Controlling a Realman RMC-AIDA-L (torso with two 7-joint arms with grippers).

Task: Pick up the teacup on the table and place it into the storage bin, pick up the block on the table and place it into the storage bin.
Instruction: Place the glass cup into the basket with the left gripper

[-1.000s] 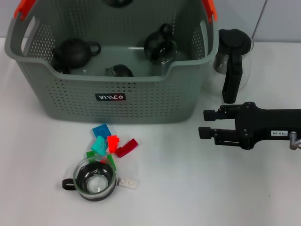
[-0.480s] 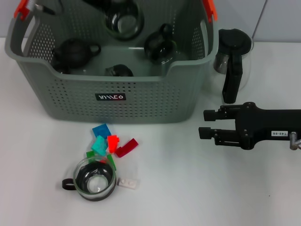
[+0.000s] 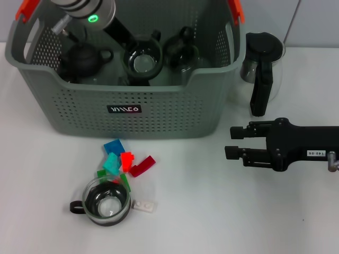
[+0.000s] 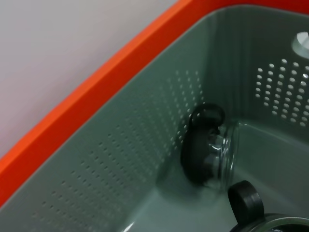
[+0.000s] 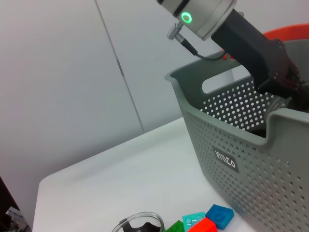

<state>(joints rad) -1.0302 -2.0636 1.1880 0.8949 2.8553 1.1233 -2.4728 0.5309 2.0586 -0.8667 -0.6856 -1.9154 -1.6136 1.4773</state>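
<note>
A glass teacup (image 3: 143, 63) with a black base hangs inside the storage bin (image 3: 127, 114), just above its floor, with my left gripper (image 3: 128, 43) shut on it. A second glass teacup (image 3: 107, 201) stands on the table in front of the bin. Just behind that cup lies a heap of coloured blocks (image 3: 123, 163), and a clear block (image 3: 144, 206) lies at its right. In the right wrist view the teacup rim (image 5: 140, 223) and blocks (image 5: 205, 220) show low down. My right gripper (image 3: 231, 142) hangs part open above the table at the right, holding nothing.
Inside the bin are a black teapot (image 3: 82, 57) and another glass cup (image 3: 181, 50), which the left wrist view shows lying on its side (image 4: 207, 152). A glass pitcher (image 3: 262, 66) with a black handle stands right of the bin, just behind my right gripper.
My left arm has come down into the bin from the back, lowering the held teacup to near the floor. The right arm has barely moved.
</note>
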